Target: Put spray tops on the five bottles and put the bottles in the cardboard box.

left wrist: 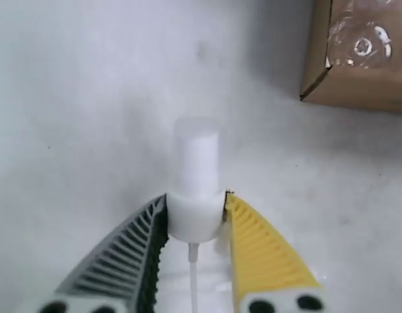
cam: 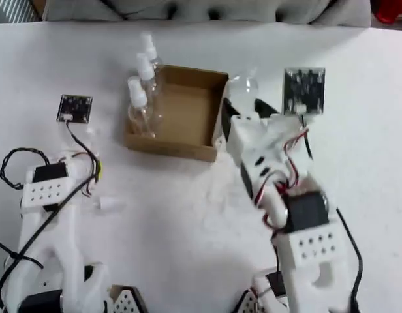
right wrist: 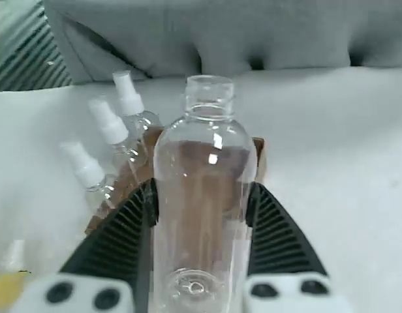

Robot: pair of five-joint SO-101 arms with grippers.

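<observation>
Two parts are held well apart: a spray top (left wrist: 196,166) pinched in the left tool (left wrist: 194,210), an uncapped bottle (right wrist: 204,130) gripped lengthwise in the right tool (right wrist: 202,192).

No lettering, number or sign could be read anywhere on the table (cam: 357,59); a dark patterned card (cam: 75,108) and a second dark card (cam: 304,90) were too blurred to make out, and the brown wall of the cardboard box (cam: 168,147) bore no legible print
</observation>
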